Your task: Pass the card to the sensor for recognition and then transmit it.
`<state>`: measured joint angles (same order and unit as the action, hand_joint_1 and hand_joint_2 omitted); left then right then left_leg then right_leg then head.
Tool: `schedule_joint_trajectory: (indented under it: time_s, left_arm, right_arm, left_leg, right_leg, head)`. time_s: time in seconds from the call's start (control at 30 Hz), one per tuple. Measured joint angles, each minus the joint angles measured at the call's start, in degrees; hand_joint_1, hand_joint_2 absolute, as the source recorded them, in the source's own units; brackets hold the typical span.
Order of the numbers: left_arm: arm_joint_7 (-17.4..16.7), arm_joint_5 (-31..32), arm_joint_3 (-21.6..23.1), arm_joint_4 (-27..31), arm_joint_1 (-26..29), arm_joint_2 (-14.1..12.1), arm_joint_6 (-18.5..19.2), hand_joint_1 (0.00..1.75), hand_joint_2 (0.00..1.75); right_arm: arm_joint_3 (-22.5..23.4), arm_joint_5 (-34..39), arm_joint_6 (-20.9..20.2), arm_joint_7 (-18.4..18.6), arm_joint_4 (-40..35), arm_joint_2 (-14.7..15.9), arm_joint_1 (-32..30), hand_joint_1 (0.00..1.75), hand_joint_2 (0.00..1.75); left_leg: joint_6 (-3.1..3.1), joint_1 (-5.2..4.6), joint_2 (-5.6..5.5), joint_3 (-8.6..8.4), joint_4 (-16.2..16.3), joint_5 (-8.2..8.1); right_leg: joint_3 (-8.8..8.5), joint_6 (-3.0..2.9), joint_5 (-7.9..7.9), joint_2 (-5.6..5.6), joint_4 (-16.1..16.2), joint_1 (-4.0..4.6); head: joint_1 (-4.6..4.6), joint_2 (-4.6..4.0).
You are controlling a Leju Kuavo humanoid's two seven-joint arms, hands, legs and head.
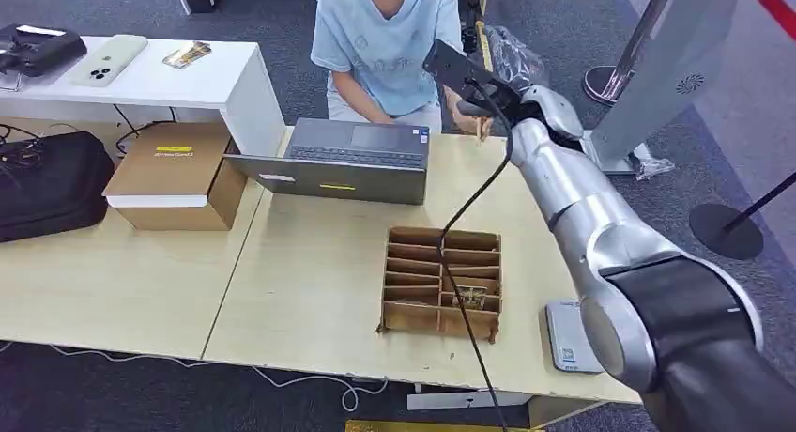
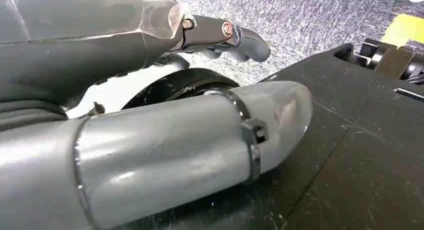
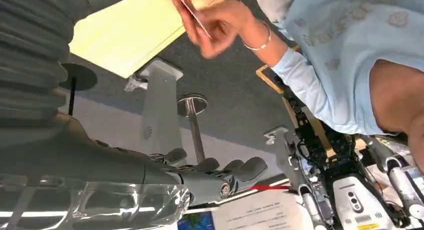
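Note:
My right arm reaches across the table to a person in a light blue shirt (image 1: 385,38). In the right wrist view the person's hand (image 3: 220,25) pinches the thin card (image 3: 194,15); my right hand (image 3: 200,182) is apart from it, fingers spread, holding nothing. In the head view my right hand (image 1: 540,103) hovers by the person's hand (image 1: 469,120) at the table's far edge. The flat grey sensor pad (image 1: 568,336) lies near the front right edge of the table. My left hand (image 2: 215,85) hangs down with nothing in it, thumb and fingers apart.
A cardboard divider box (image 1: 441,282) stands mid-table with a card in one slot. A grey laptop (image 1: 347,160) lies before the person. A brown carton (image 1: 178,174) and a black bag (image 1: 47,183) sit at the left. A cable (image 1: 460,263) hangs from my right wrist.

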<state>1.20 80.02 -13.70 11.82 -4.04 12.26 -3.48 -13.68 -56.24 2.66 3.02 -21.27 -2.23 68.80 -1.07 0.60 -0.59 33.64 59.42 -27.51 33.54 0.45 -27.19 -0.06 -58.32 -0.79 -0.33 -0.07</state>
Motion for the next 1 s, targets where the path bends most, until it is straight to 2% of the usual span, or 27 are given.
schedule_joint_trajectory:
  time_s: [0.73,0.77,0.8,1.0]
  left_arm:
    - [0.0,-0.3,0.5,0.0,0.0,0.0,-0.2,0.00,0.00]
    - [0.0,-0.3,0.5,0.0,0.0,0.0,-0.2,0.00,0.00]
    - [0.0,-0.3,0.5,0.0,0.0,0.0,-0.2,0.00,0.00]
    - [0.0,-0.3,0.5,0.0,0.0,0.0,-0.3,0.00,0.00]
  right_arm:
    - [0.8,0.3,0.2,-0.7,0.5,0.0,0.0,0.02,1.75]
    - [0.9,0.3,0.2,-0.8,0.5,0.0,0.0,1.59,1.75]
    - [0.9,0.3,0.3,-0.9,0.5,0.0,0.0,1.75,1.75]
    - [0.9,0.3,0.2,-1.5,0.5,0.0,0.0,1.75,1.75]
  left_leg:
    - [0.00,0.00,0.00,0.00,0.0,0.00]
    - [0.00,0.00,0.00,0.00,0.0,0.00]
    - [0.00,0.00,0.00,0.00,0.0,0.00]
    - [0.00,0.00,0.00,0.00,0.0,0.00]
  right_leg:
    - [0.00,0.00,0.00,0.00,0.0,0.00]
    - [0.00,0.00,0.00,0.00,0.0,0.00]
    - [0.00,0.00,0.00,0.00,0.0,0.00]
    - [0.01,0.00,0.00,0.00,0.0,0.00]
  head:
    - [-0.02,0.00]
    - [-0.02,0.00]
    - [-0.02,0.00]
    - [-0.02,0.00]
